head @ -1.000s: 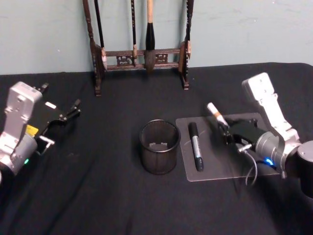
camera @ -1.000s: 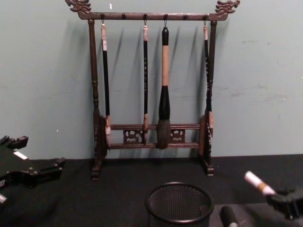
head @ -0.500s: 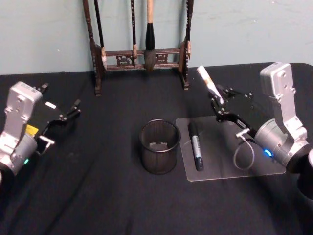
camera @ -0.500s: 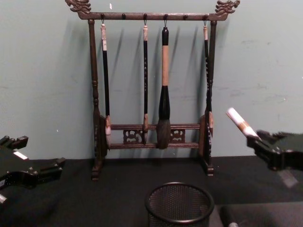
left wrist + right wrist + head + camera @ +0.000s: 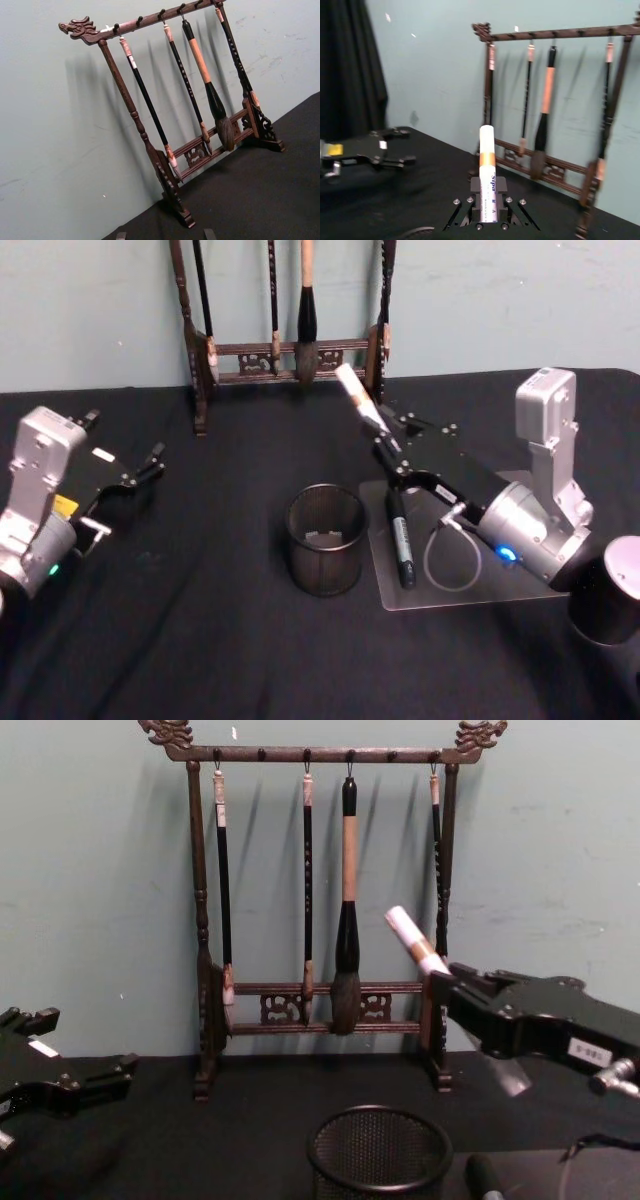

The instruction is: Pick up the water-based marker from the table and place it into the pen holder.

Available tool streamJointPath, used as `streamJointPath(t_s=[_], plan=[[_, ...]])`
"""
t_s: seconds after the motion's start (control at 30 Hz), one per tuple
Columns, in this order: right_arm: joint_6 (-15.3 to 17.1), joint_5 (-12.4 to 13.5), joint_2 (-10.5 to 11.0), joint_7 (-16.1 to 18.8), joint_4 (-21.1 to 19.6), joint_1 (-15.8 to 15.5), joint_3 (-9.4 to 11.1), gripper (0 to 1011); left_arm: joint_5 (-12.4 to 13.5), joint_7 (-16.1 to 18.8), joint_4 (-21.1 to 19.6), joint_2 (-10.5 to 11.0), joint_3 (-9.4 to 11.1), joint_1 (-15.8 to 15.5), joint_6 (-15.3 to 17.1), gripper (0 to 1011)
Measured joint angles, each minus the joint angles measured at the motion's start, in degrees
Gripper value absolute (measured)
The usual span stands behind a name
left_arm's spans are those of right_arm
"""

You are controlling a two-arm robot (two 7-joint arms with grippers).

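My right gripper (image 5: pixel 388 448) is shut on the water-based marker (image 5: pixel 357 398), a white barrel with an orange band that sticks up and tilts to the left. It hangs in the air just behind and to the right of the pen holder (image 5: pixel 325 539), a round black mesh cup on the black table. From the chest, the marker (image 5: pixel 413 942) and right gripper (image 5: pixel 452 997) sit above and right of the pen holder (image 5: pixel 378 1150). The right wrist view has the marker (image 5: pixel 487 172) upright between the jaws. My left gripper (image 5: pixel 124 443) is parked open at the far left.
A black marker (image 5: pixel 400 538) lies on a clear mat (image 5: pixel 470 585) to the right of the cup. A tall dark wooden brush rack (image 5: pixel 290 355) with hanging brushes stands at the back of the table against the green wall, close behind the raised marker.
My right gripper has lifted the white marker off the mat and carried it left, from above the mat's right part to near the cup. The left arm has not moved.
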Motion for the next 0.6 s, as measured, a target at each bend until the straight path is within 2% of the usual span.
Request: streamJointPath(t_s=[0.23,0.6], plan=[[-0.3,2.6,-0.8,2.1,1.8,1.5,-2.3,182,0.0,0.0,0.0,0.0,0.0,0.0,0.0,1001],[0.3,3.8,-1.4,2.2,3.5,2.4,-5.3,182,0.0,0.0,0.0,0.0,0.0,0.0,0.0,1001]])
